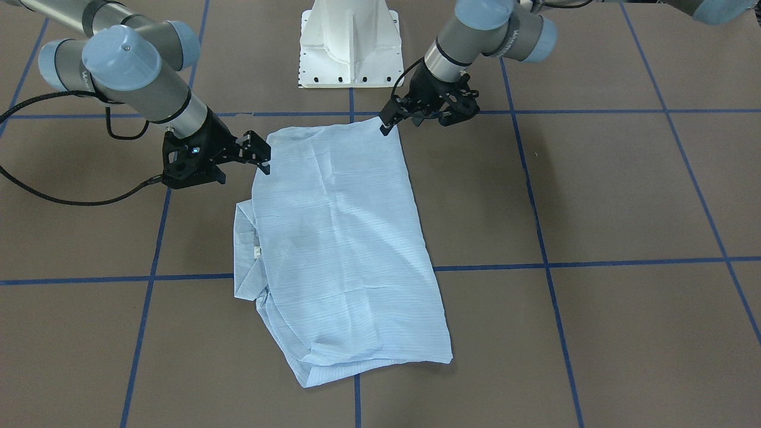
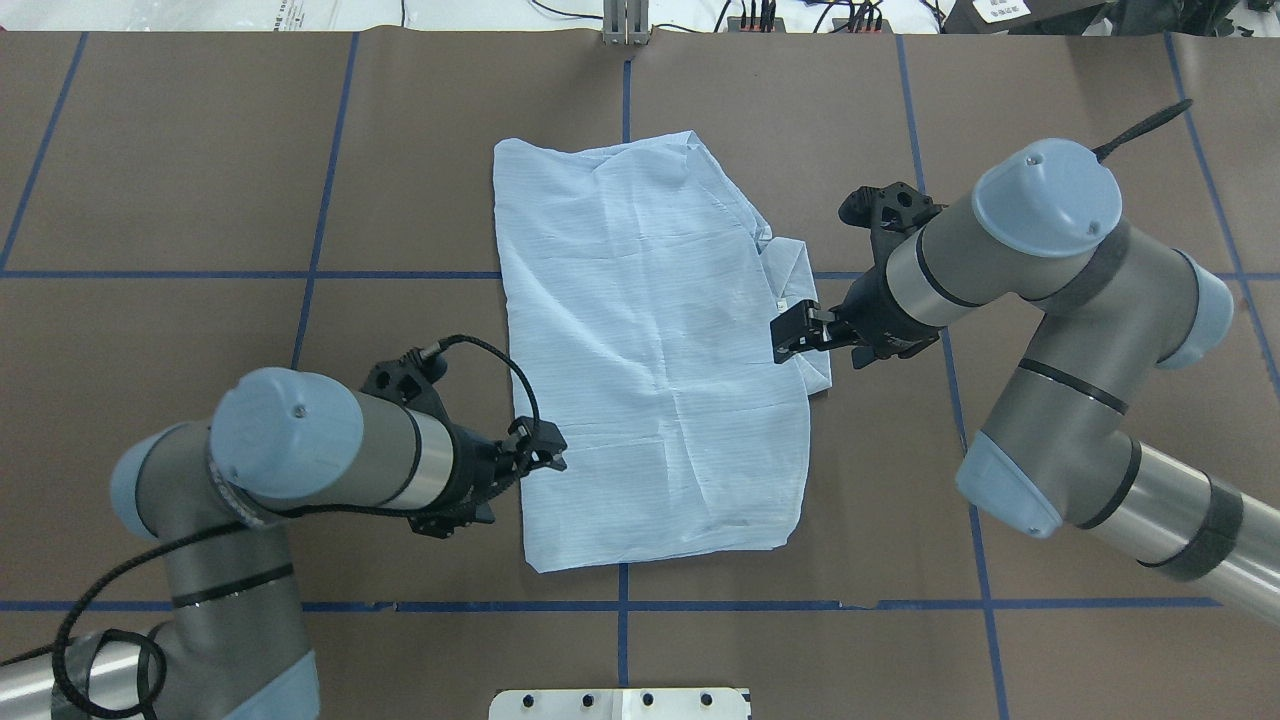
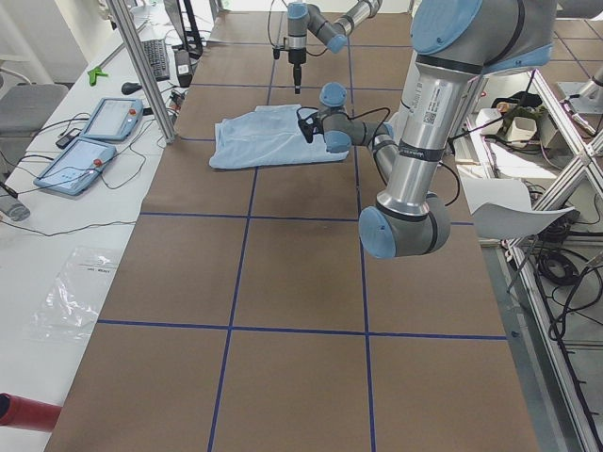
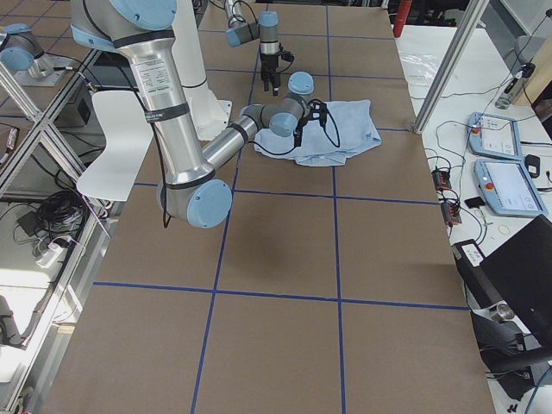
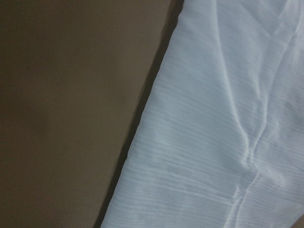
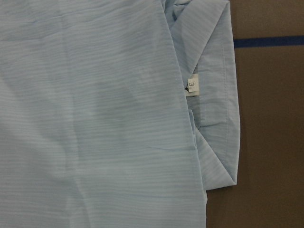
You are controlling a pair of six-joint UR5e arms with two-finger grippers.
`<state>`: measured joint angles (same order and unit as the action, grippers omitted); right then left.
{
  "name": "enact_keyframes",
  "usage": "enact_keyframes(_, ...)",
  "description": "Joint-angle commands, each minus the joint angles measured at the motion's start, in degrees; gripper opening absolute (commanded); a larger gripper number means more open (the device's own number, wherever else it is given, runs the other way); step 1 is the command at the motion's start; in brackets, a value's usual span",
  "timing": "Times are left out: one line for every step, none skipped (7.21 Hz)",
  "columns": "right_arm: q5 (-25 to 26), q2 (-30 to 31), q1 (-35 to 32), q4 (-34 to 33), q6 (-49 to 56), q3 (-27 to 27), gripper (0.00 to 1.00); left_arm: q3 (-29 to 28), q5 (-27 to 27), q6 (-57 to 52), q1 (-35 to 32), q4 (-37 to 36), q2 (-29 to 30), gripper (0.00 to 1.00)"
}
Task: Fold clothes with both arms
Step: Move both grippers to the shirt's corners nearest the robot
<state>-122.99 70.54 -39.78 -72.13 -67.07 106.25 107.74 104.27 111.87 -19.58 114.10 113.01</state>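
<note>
Shirt (image 2: 650, 350) between left gripper (image 2: 548, 450), right gripper (image 2: 790, 336)

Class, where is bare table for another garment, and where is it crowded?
Bare: table squares beyond the left arm and beyond the right arm. Crowded: both side edges of the shirt, at the left end effector and right end effector.

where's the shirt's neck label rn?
In the overhead view the neck label is on the right side of the shirt, on the collar poking out from under the folded body, just beyond the right claw.
</note>
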Motion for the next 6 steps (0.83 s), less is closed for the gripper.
enact_keyframes(0.82,2.05,1.19,-3.70,-2.18,4.57,1.00,-1.66,-3.81,2.04,4.99,-2.39,1.34,0.96)
enact_keyframes(1.61,1.97,1.54,-3.81,-2.18,4.67,1.00,-1.75,-3.81,2.04,5.69,-2.48,1.25,0.93)
enact_keyframes(2.23,1.97,1.98,-3.81,-2.18,4.67,1.00,-3.31,-3.81,2.04,5.87,-2.57,1.51,0.89)
enact_keyframes(2.23,1.79,1.99,-3.90,-2.88,5.02,1.00,-3.77,-3.81,2.04,5.87,-2.57,1.43,0.85)
enact_keyframes(2.23,1.62,1.99,-3.90,-3.41,5.11,1.00,-3.94,-3.81,2.04,5.87,-2.57,1.51,0.79)
enact_keyframes(2.23,1.44,1.99,-3.90,-3.50,5.11,1.00,-3.95,-3.81,2.04,5.79,-2.57,1.60,0.63)
